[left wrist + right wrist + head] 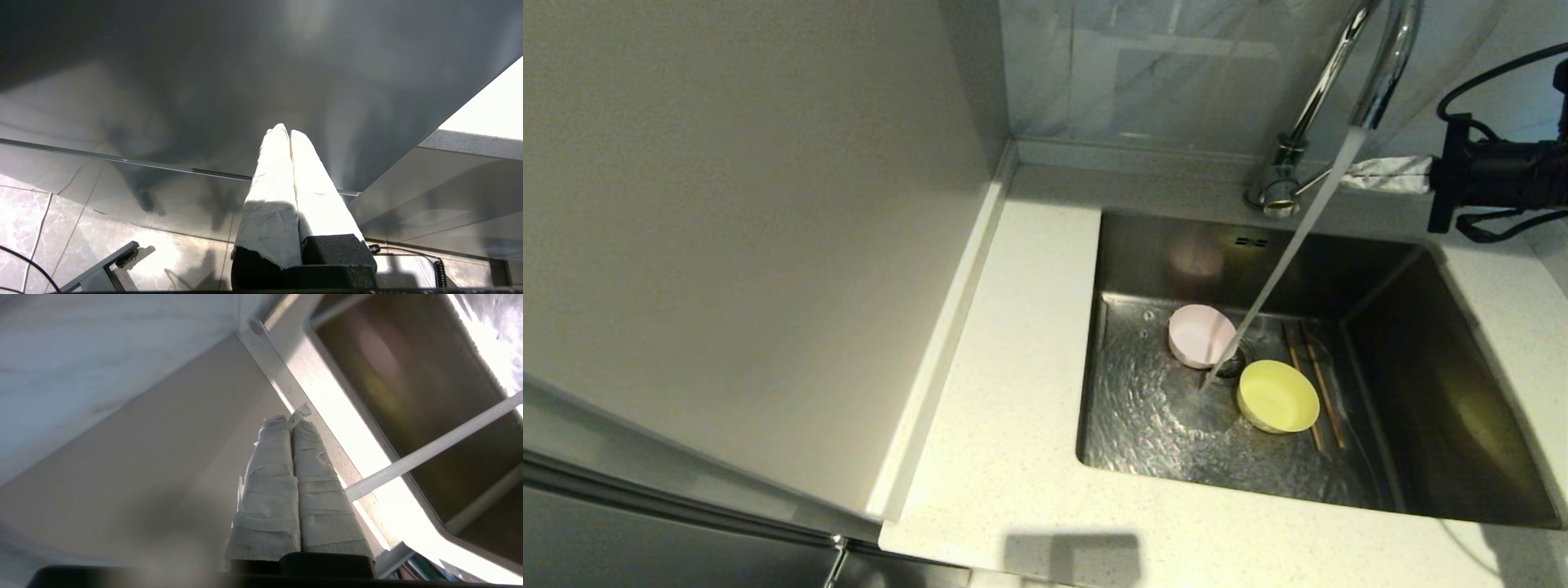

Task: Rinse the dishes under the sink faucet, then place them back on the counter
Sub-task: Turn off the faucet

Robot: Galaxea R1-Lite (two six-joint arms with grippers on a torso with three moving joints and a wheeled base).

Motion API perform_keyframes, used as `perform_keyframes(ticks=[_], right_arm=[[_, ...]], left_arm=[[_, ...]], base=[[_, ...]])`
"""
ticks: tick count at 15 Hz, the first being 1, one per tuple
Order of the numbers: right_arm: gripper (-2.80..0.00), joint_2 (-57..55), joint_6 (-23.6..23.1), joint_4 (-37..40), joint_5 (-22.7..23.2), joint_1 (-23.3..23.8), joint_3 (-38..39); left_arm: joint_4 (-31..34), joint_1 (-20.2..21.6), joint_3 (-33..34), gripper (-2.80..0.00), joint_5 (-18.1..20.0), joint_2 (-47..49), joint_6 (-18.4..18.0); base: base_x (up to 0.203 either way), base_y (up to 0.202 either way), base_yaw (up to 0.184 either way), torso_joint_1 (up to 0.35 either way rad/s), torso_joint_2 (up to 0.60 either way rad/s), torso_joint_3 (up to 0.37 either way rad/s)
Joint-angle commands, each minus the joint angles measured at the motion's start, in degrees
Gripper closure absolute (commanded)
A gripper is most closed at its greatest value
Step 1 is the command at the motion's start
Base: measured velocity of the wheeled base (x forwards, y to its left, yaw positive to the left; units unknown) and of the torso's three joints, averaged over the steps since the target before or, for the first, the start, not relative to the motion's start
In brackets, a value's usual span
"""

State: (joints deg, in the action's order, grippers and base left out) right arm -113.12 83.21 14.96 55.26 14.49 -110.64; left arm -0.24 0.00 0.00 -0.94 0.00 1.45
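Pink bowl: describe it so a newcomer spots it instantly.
Look into the steel sink, on its wet floor left of the falling water stream. The pink bowl sits by the drain, open side up. Its neighbour, the yellow bowl, lies right of the stream.

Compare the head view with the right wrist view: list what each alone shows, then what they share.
Only the head view shows the pink bowl, yellow bowl and chopsticks on the sink floor, and the faucet.

Only the right wrist view shows the right gripper up close, with its fingers pressed together.

Both show the sink, the counter and the running water.
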Motion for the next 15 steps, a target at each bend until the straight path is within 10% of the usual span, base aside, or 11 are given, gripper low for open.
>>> perform_keyframes(ticks=[1, 15], right_arm=[[0.00, -0.4, 0.4, 0.0, 0.2, -1.1, 0.0], [0.00, -8.8, 2.2, -22.2, -7.3, -3.5, -2.7]], left_arm=[[0.0, 0.0, 0.0, 0.00, 0.0, -0.2, 0.0], [0.0, 0.0, 0.0, 0.00, 0.0, -0.2, 0.0]], base=[[0.000, 0.000, 0.000, 0.000, 0.00, 0.000], [0.000, 0.000, 0.000, 0.000, 0.00, 0.000]])
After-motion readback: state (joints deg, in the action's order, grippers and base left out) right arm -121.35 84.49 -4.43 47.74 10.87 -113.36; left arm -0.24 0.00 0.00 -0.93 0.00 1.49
